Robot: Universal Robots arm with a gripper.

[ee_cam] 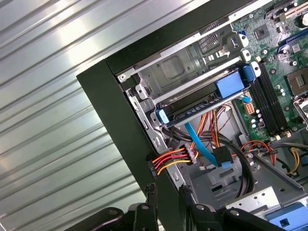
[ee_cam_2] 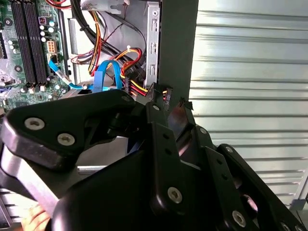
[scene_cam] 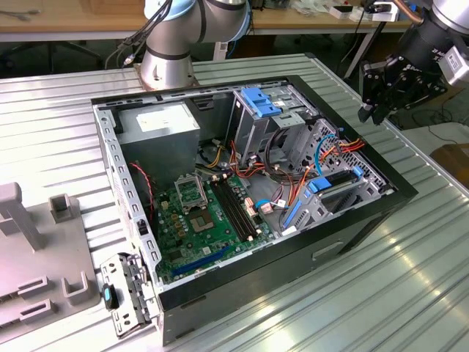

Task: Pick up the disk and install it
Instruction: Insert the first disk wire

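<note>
Pincer (scene_cam: 372, 114) empty, slightly spread, hovering off PC case (scene_cam: 399, 192) rim at 2 o'clock in exterior view. Disk (scene_cam: 338, 182) lies tilted in drive cage (scene_cam: 331, 210), 7 o'clock from pincer. Guessing install-done stage; power cables (scene_cam: 344, 144) nearby.

Nothing here that I can read as text.

- Exterior view: a white label (scene_cam: 157, 119) sits on top of the grey power supply (scene_cam: 165, 143). I see faint lines of print on it, too small to make out.
- First wrist view: the motherboard (ee_cam: 281, 57) has white markings beside its sockets and chips. None is legible to me.
- First wrist view: the disk (ee_cam: 204, 106) has a pale patch at the end of its blue rail. I cannot tell whether it is a sign.
</note>
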